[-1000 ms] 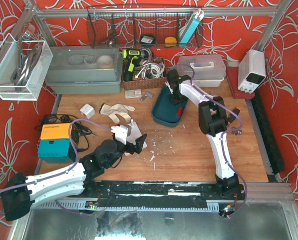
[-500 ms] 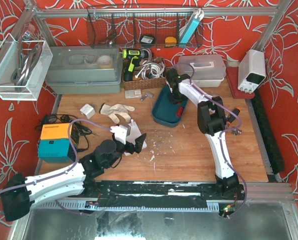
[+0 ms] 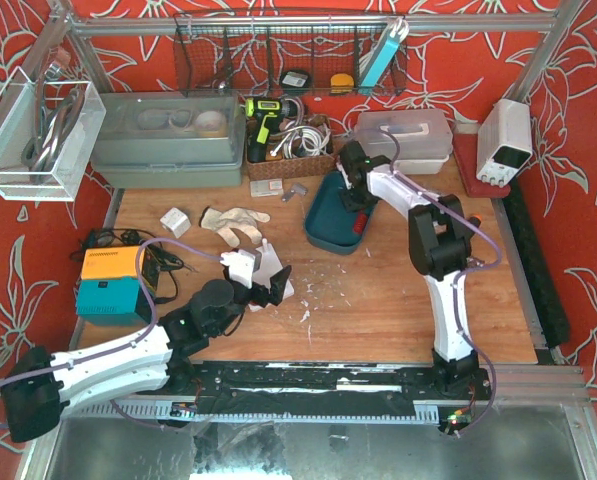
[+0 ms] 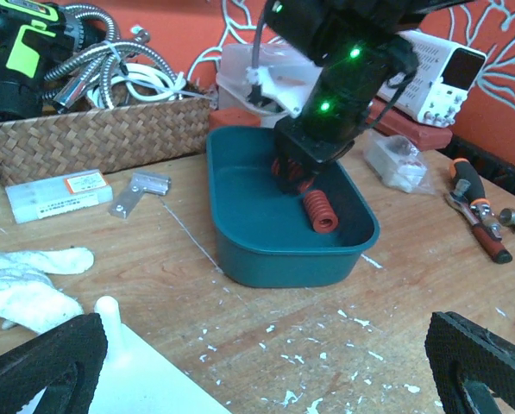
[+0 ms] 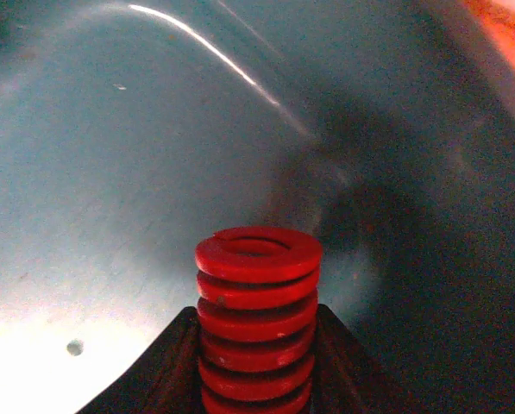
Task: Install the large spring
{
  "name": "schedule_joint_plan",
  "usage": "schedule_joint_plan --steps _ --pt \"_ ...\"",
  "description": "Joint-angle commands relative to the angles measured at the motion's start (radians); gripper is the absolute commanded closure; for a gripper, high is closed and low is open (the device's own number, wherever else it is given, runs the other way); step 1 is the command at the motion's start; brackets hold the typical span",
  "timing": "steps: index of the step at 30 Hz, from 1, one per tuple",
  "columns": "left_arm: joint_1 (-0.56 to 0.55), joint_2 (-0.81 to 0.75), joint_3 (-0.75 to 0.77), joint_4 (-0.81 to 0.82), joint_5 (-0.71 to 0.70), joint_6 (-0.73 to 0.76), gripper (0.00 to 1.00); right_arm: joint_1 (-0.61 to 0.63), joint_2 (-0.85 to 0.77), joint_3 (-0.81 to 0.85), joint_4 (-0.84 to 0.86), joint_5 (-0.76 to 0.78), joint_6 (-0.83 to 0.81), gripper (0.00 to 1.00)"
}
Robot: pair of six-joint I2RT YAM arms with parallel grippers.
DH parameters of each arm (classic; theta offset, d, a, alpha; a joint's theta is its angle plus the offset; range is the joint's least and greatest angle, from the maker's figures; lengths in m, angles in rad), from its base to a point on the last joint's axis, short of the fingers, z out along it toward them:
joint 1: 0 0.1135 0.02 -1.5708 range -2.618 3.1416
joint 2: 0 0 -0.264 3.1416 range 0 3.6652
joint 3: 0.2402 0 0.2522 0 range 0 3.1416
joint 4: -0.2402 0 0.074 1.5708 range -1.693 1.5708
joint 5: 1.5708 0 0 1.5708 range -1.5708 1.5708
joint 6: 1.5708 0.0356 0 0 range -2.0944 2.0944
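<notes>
Top external, end effector (image 3: 354, 205), spring (image 5: 257, 319), shifted rightward

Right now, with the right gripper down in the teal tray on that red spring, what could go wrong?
1. The right gripper clamps the red spring by its near coils only. The free end juts well past the grip, so it may pivot or slip when lifted.
2. The teal tray has a wall close to the gripper; a slanted lift could snag the rim and drag the tray.

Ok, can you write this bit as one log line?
right gripper: shut on red coil spring | inside teal plastic tray | left gripper: open
</notes>
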Motion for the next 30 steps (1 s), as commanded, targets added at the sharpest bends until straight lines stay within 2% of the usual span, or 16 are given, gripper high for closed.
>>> schedule_joint_plan --steps 1,10,16,19,25,30 --pt "-0.005 -0.004 0.006 0.003 -0.041 0.017 0.00 0.007 -0.184 -0.104 0.130 -0.072 -0.030 0.84" --pt "-0.003 0.010 0.029 -0.045 -0.119 -0.015 0.00 0.129 -0.458 -0.380 0.291 -0.100 -0.042 0.85" --pt "-0.002 0.031 0.158 -0.289 -0.130 -0.212 0.00 0.275 -0.681 -0.628 0.455 -0.083 -0.048 0.85" --pt "-0.003 0.005 0.195 -0.391 -0.069 -0.301 0.00 0.326 -0.774 -0.727 0.534 -0.100 -0.029 0.85" --pt "-0.001 -0.091 0.202 -0.431 0.133 -0.414 0.01 0.371 -0.939 -0.904 0.668 -0.110 -0.013 0.83" --pt "-0.001 -0.102 0.232 -0.466 0.190 -0.480 0.12 0.412 -1.016 -0.989 0.737 -0.097 0.000 0.82"
